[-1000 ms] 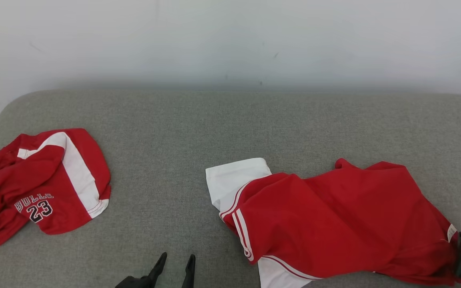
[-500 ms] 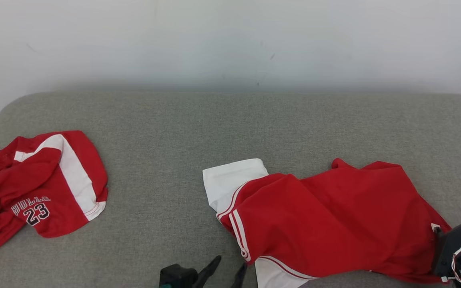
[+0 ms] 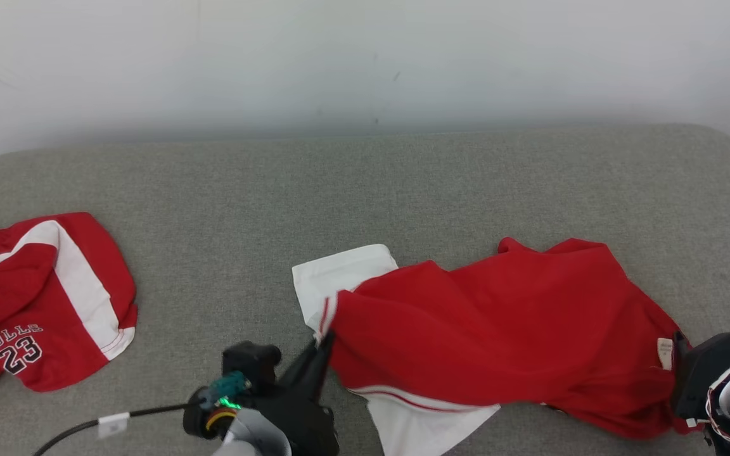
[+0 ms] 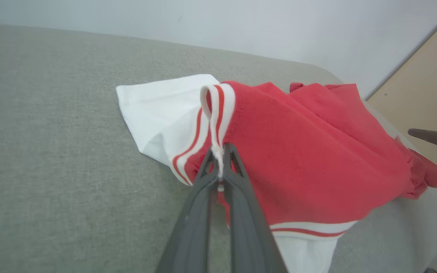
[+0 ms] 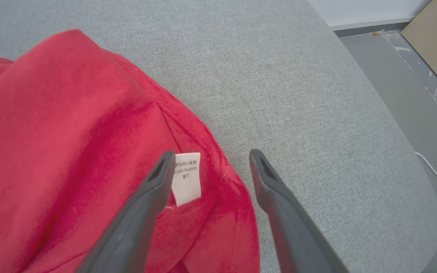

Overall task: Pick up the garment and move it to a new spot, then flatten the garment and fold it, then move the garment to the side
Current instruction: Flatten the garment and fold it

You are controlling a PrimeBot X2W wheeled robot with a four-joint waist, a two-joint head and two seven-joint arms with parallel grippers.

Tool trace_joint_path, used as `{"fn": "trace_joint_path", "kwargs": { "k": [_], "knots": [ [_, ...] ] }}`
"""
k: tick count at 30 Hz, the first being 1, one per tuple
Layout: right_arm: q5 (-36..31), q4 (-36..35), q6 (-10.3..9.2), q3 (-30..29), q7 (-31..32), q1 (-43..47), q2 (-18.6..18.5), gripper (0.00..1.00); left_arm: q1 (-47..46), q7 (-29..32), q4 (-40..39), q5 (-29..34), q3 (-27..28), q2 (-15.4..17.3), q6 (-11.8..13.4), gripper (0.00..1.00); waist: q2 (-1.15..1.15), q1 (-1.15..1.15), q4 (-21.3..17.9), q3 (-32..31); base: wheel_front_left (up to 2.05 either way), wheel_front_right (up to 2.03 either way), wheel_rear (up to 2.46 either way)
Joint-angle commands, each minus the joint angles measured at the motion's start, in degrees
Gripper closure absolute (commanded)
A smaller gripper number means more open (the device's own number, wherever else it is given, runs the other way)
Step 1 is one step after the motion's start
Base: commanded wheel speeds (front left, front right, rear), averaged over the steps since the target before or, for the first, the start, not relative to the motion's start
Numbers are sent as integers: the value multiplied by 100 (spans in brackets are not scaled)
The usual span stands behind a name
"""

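Left gripper (image 3: 324, 342) has come in from 6 o'clock, jaws now clenched on the striped hem of the red garment (image 3: 504, 329), which lies centre to 4 o'clock on the grey surface (image 3: 225, 190). Right gripper (image 5: 211, 161) jaws open over its white label (image 5: 186, 178). Two garments, two grippers; Bulls 23 garment (image 3: 42, 316) at 9 o'clock

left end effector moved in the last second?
Yes. Left end effector went right and forward, away from the BULLS 23 garment, and is now shut on the striped edge of the red garment.
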Motion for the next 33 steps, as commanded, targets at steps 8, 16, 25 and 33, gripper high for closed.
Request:
{"fn": "trace_joint_path", "kwargs": {
  "k": [8,16,25,33],
  "knots": [
    [203,-559,6,290,-165,19,150,0,-965,-412,474,129,527,173,552,100,0,0,-99,291,0,0,0],
    [322,-1019,6,646,-126,88,255,0,-1514,-605,1423,305,663,198,977,0,0,0,-136,430,0,0,0],
    [339,-1511,6,409,-3,506,266,0,-447,-671,995,-139,709,116,755,0,0,0,69,179,0,0,0],
    [313,-1817,6,262,185,787,344,0,680,325,-217,-126,250,208,1062,0,0,0,134,25,0,0,0]
  ]
}}
